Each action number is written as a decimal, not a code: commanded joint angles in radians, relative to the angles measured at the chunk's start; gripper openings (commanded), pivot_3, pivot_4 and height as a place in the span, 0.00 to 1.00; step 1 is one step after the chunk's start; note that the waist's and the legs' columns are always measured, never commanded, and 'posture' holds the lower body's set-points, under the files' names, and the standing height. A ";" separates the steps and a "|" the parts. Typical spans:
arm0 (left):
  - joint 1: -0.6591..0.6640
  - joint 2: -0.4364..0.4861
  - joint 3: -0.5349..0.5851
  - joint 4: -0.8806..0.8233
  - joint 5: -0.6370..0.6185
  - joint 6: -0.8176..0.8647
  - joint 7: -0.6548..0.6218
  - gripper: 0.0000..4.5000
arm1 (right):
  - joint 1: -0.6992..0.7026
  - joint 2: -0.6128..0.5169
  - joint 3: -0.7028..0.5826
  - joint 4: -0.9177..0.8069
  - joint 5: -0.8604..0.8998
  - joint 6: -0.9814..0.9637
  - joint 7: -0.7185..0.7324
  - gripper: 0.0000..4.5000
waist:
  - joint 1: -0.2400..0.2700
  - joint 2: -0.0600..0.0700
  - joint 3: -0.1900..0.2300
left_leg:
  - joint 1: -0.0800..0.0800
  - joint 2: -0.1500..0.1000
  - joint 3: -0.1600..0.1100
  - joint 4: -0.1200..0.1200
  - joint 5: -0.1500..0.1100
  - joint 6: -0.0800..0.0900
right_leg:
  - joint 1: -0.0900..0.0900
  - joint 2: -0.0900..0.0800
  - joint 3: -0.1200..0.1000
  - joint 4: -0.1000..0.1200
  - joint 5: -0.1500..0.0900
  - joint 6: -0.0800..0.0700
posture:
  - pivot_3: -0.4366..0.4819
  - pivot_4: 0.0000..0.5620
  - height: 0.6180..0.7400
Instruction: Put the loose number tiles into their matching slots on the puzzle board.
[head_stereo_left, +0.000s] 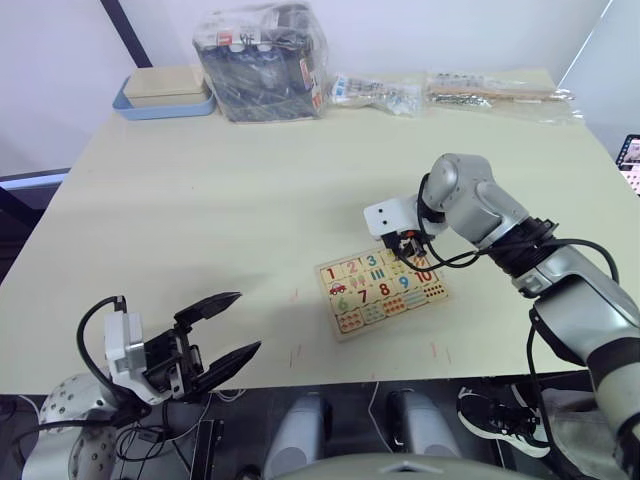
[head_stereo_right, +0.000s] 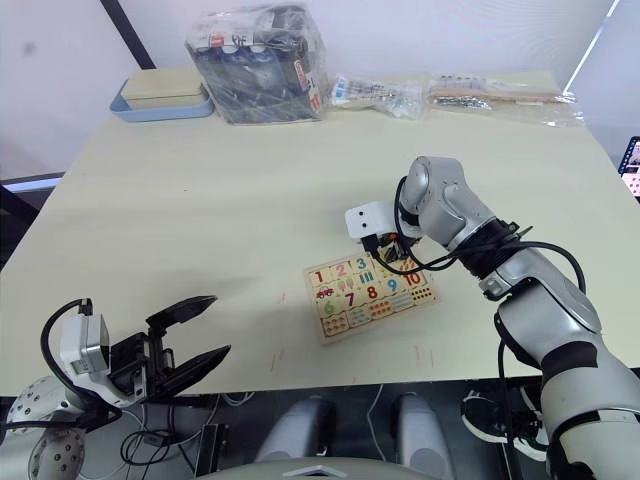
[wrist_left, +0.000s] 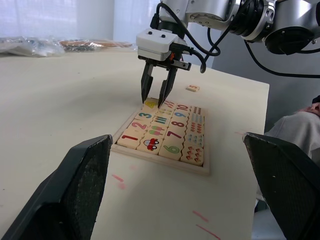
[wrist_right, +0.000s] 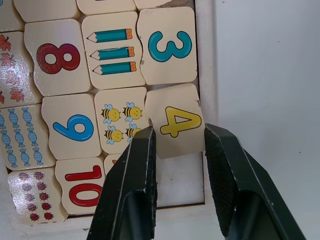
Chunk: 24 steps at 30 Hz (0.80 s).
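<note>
The puzzle board (wrist_left: 157, 160) lies flat on the table at centre right, most of its pieces in place. My right gripper (wrist_right: 176, 145) hangs over the board's far edge, shut on a loose number tile with a yellow 4 (wrist_right: 177, 122). That tile sits slightly tilted beside the blue 3, its edge over the rim. A bare slot (wrist_right: 177, 182) shows just past it. Another small loose tile (wrist_left: 192, 88) rests on the table beyond the board. My left gripper (head_stereo_left: 225, 328) is open and holds nothing, near the table's front edge, well left of the board.
Along the table's far edge stand a blue tray with a tan box (head_stereo_left: 165, 95), a large plastic bag of goods (head_stereo_left: 262, 62) and two flat plastic packets (head_stereo_left: 375, 92) (head_stereo_left: 500, 95). A few red marks (head_stereo_left: 295, 352) dot the tabletop near the board.
</note>
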 joint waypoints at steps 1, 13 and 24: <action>0.005 -0.002 0.007 -0.001 -0.002 -0.020 -0.006 1.00 | -0.005 0.005 -0.005 0.006 -0.005 -0.007 0.005 0.19 | 0.000 0.000 0.000 | 0.000 0.000 0.000 0.000 0.000 0.000 | 0.000 0.000 0.000 0.000 0.000 0.000 | 0.48 0.27 1.00; 0.008 -0.005 0.004 -0.006 0.001 -0.025 0.002 1.00 | -0.008 0.012 -0.010 0.021 -0.009 -0.014 0.002 0.19 | 0.000 -0.001 -0.001 | 0.000 0.000 0.000 0.000 0.000 0.000 | 0.000 0.000 0.000 0.001 0.000 0.000 | 0.48 0.27 1.00; 0.007 -0.011 0.003 -0.007 0.004 -0.026 0.004 1.00 | -0.010 0.010 -0.011 0.023 -0.010 -0.017 0.001 0.19 | 0.000 -0.001 -0.001 | 0.001 0.000 0.000 0.000 0.000 0.000 | 0.000 0.000 0.000 0.001 0.000 0.000 | 0.48 0.27 1.00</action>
